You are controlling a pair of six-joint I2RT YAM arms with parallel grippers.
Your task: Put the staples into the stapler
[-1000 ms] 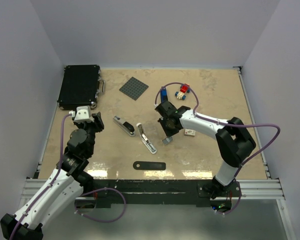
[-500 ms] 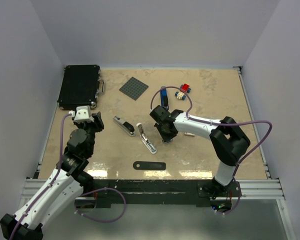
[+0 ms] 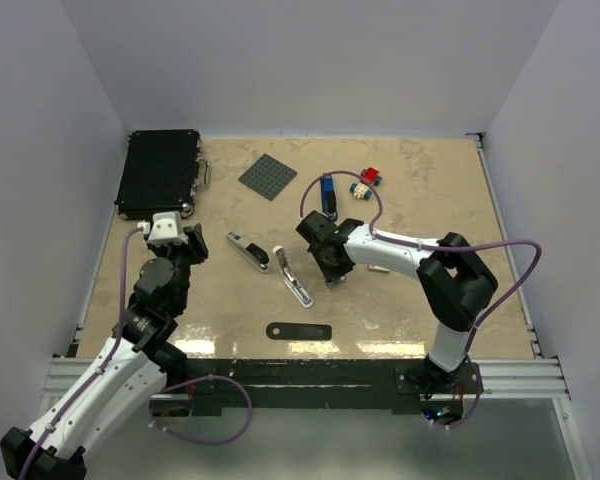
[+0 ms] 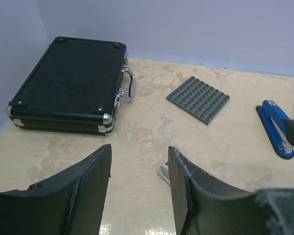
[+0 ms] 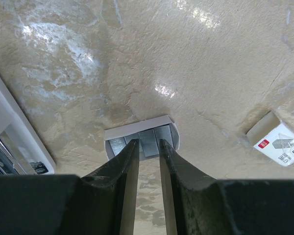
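Small grey tray of staple strips (image 5: pixel 116 144), white-rimmed, flat on the beige marbled worktop (image 5: pixel 210 58). Its white cardboard sleeve (image 5: pixel 279 145) lies apart from it; red mark, small print too fine to read. Right hand (image 5: pixel 149 143) directly over the tray, fingers parted by a narrow gap, nothing seen clamped. Opened white-and-chrome stapler (image 3: pixel 297 285) just beside the tray. Blue stapler (image 3: pixel 327 193) farther back. Left hand (image 4: pixel 139 149) wide apart, empty, well away near the black hard case (image 4: pixel 68 78) and grey studded plate (image 4: pixel 198 99).

The staples (image 5: pixel 139 129) lie right of the stapler (image 3: pixel 296 286), apparently under the right gripper (image 5: pixel 148 145).
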